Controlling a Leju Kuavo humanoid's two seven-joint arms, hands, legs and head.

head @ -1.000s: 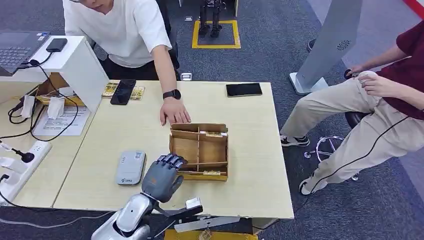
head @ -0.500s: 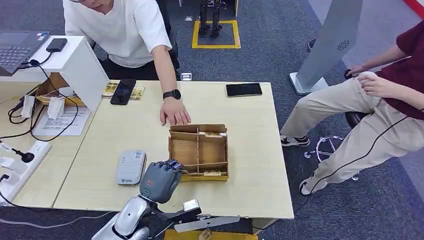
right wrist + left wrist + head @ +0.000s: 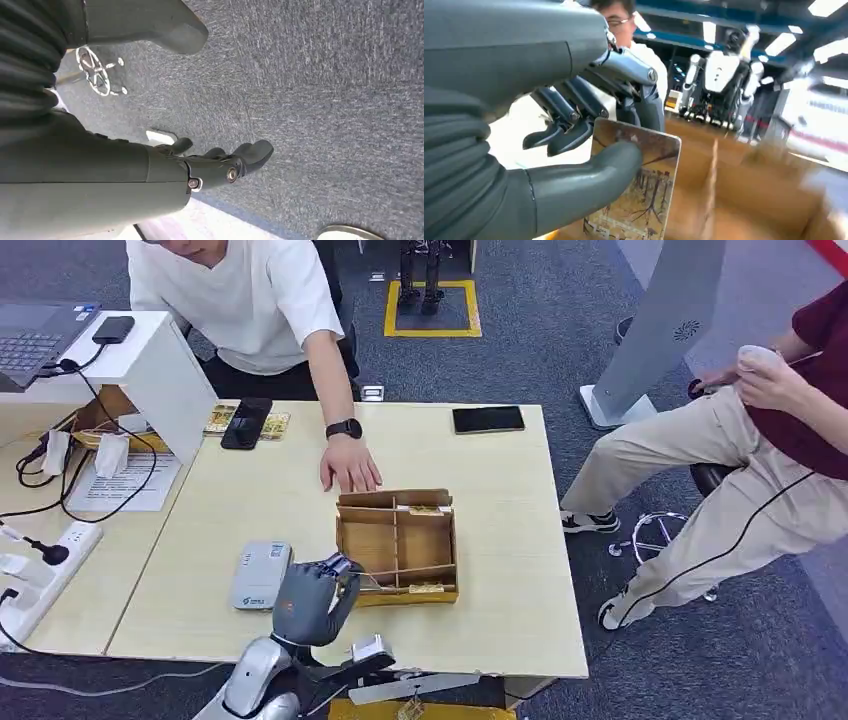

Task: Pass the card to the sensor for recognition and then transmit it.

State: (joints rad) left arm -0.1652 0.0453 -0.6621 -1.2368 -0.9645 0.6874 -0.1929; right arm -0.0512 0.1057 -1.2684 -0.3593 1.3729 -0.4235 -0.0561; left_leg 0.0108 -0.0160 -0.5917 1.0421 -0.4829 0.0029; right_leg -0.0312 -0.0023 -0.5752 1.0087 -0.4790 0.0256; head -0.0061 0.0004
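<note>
The left hand (image 3: pixel 312 597) is sitting over the near-left corner of the wooden divider box (image 3: pixel 399 544) on the table (image 3: pixel 520 570), and it's got the card (image 3: pixel 636 190) pinched between its thick thumb and the darker fingers (image 3: pixel 566 115). In the left wrist view you can see it well: the card has a brownish picture with bare tree shapes on it (bottom strip is lighter, can't read anything there), and it's standing more or less on edge right beside the box's wall. From the head view the card is mostly hidden by the hand, so I can't tell if its lower edge is touching the box.

The grey sensor (image 3: pixel 261 575) lies flat on the table just left of that hand, apart from it.

The right hand (image 3: pixel 220 162) hangs over grey carpet, holding nothing, thumb spread well away from the loosely bent fingers.

Other stuff: a person in a white shirt has a hand (image 3: pixel 349 466) flat on the table just behind the box, wearing a black watch. There's a dark phone (image 3: pixel 487 419) at the far edge, and another person is seated off to the right.
</note>
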